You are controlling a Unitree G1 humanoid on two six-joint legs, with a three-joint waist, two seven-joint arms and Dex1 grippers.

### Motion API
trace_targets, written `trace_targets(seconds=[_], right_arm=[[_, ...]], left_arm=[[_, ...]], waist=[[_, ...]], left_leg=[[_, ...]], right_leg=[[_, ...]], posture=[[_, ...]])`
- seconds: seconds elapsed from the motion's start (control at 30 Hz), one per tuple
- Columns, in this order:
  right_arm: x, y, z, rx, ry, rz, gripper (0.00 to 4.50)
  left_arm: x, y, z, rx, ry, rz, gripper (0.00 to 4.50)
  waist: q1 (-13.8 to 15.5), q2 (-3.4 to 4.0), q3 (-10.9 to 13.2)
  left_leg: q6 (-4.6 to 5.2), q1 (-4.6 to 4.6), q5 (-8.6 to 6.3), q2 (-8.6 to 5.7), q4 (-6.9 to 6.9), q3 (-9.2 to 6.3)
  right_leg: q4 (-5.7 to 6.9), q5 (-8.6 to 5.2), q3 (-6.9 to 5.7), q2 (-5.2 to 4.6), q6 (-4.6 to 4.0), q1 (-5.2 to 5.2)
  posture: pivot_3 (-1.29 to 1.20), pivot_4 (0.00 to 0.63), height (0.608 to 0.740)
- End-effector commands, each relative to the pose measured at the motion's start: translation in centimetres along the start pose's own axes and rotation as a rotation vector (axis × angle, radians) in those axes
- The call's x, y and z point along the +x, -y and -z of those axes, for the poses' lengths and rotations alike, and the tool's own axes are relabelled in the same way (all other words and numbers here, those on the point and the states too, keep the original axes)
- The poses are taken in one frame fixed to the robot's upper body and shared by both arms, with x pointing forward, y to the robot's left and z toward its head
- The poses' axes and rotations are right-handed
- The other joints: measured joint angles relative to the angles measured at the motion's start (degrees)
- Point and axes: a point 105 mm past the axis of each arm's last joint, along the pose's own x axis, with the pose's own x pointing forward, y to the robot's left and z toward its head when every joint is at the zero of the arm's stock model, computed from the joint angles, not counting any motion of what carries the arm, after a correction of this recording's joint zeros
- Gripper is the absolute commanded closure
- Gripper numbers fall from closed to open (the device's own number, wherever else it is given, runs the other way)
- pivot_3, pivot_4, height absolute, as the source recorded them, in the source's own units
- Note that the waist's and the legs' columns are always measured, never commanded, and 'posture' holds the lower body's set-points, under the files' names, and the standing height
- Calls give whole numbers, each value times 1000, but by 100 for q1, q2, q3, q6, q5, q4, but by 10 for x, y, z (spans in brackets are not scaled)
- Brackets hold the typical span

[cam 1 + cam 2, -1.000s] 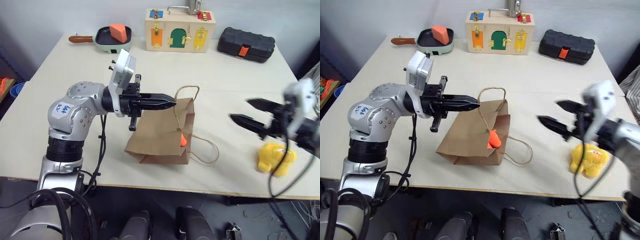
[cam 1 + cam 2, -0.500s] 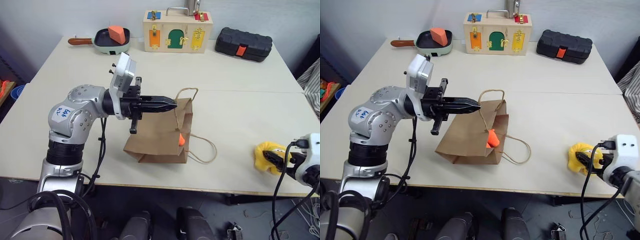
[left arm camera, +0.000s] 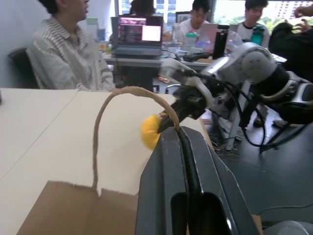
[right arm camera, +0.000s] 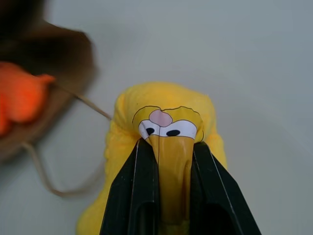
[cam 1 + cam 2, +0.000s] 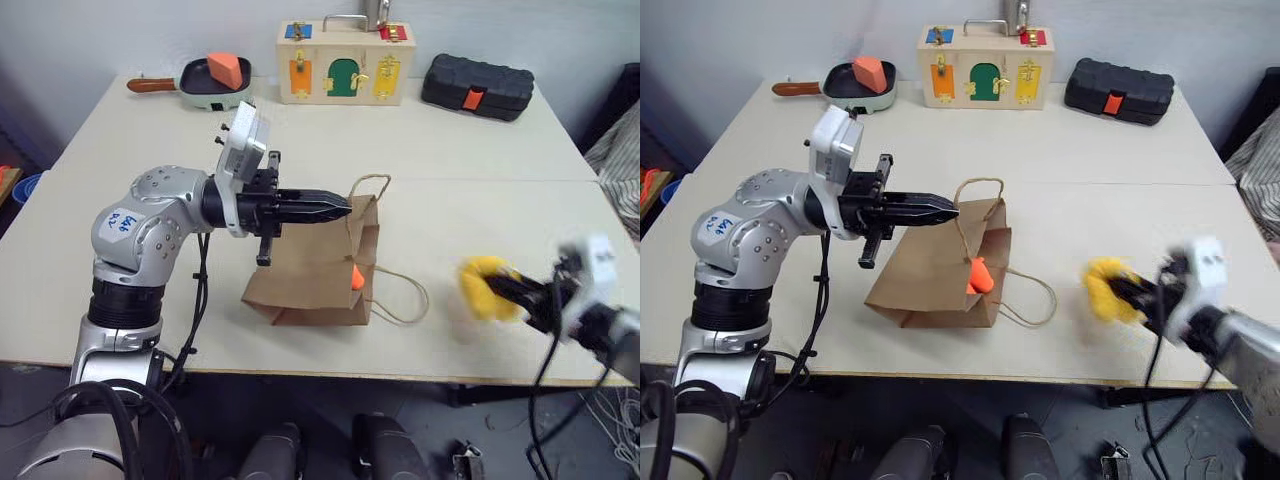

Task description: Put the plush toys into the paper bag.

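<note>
Your right tool (image 4: 171, 196) has its two black fingers (image 4: 132, 196) pinched onto the yellow plush toy (image 4: 161, 117), gripping it by the beak just under the printed eyes. In the head views that toy (image 5: 483, 288) sits at the tool's tip above the bench (image 5: 480, 170), off to the right of the paper bag (image 5: 310, 275) and apart from it.

Your left tool (image 5: 335, 205) is fully closed, its fingers pressed together and pointing level toward the right, right at the bag's upper edge beside the upright handle loop (image 5: 368, 195). You cannot tell from these views whether it pinches the paper.

The bag lies on the bench with its mouth facing right. The orange plush toy (image 5: 357, 277) sits at that mouth, and the second handle loop (image 5: 405, 300) lies flat on the bench.
</note>
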Motion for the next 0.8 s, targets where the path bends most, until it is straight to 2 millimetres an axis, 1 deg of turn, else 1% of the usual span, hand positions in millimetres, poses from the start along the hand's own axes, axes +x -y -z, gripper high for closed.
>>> trace_targets(seconds=[0.03,0.07,0.1,0.13,0.17,0.23,0.3,0.4,0.53,0.63,0.77,0.8], right_arm=[[30,-44,-15,-87,-12,-240,4225],[47,-53,-19,-109,-14,-286,4225],[57,-58,-22,-126,-18,-312,4225],[73,-66,-23,-148,-29,-339,4225],[83,-70,-24,-164,-39,-354,4226],[111,-86,-26,-169,-39,-412,4226],[127,-99,-29,-165,-31,-463,4226],[147,-117,-29,-84,-23,-531,4226],[174,-125,5,-87,-105,-522,4226],[186,-128,14,-71,-122,-527,4226],[196,-123,18,-96,-107,-503,4226],[196,-123,17,-83,-106,-512,3878]], left_arm=[[2,2,-13,53,13,23,4500],[2,1,-13,53,13,23,4500],[3,1,-13,53,12,24,4500],[3,1,-13,54,12,23,4500],[3,0,-14,55,12,22,4500],[1,0,-15,58,13,15,4500],[-1,1,-16,60,12,9,4500],[-4,0,-15,61,3,-8,4500],[-9,0,-12,56,-4,-31,4500],[-10,-1,-10,59,-7,-40,4500],[-10,-1,-10,62,-5,-47,4500],[-11,0,-10,62,-5,-48,4500]], waist=[[-7,0,0],[-4,0,0],[-8,0,0],[-7,0,0],[-11,-1,0],[-15,0,0],[-21,0,0],[-24,-1,0],[-30,-1,0],[-64,-1,0],[-161,-1,0],[-165,0,0]], left_leg=[[-2,0,1,2,-3,-3],[-5,2,2,4,-7,-9],[-6,0,2,4,-10,-10],[-6,-1,2,4,-9,-11],[-6,-5,2,3,-12,-11],[-6,-8,2,2,-8,-13],[-6,-8,2,2,-8,-16],[-6,-9,2,1,-6,-37],[-7,-9,1,-6,-3,-63],[-7,-9,1,-14,-5,-66],[-7,-8,2,-14,-3,-69],[-8,-6,2,-14,-3,-69]], right_leg=[[0,0,-2,1,0,-3],[2,0,-3,4,0,-4],[7,0,-3,4,0,-8],[8,0,-3,6,0,-10],[11,0,-3,5,0,-12],[14,0,-6,5,0,-16],[18,0,-9,5,0,-18],[25,0,-16,5,0,-18],[54,0,-21,4,0,-20],[58,0,-20,1,0,-23],[60,0,-21,1,0,-20],[61,0,-21,1,0,-19]], posture=[[0,150,740],[0,150,740],[0,150,740],[0,150,740],[0,150,740],[0,150,740],[0,150,740],[0,150,740],[0,150,740],[0,150,740],[0,150,740],[0,150,740]])
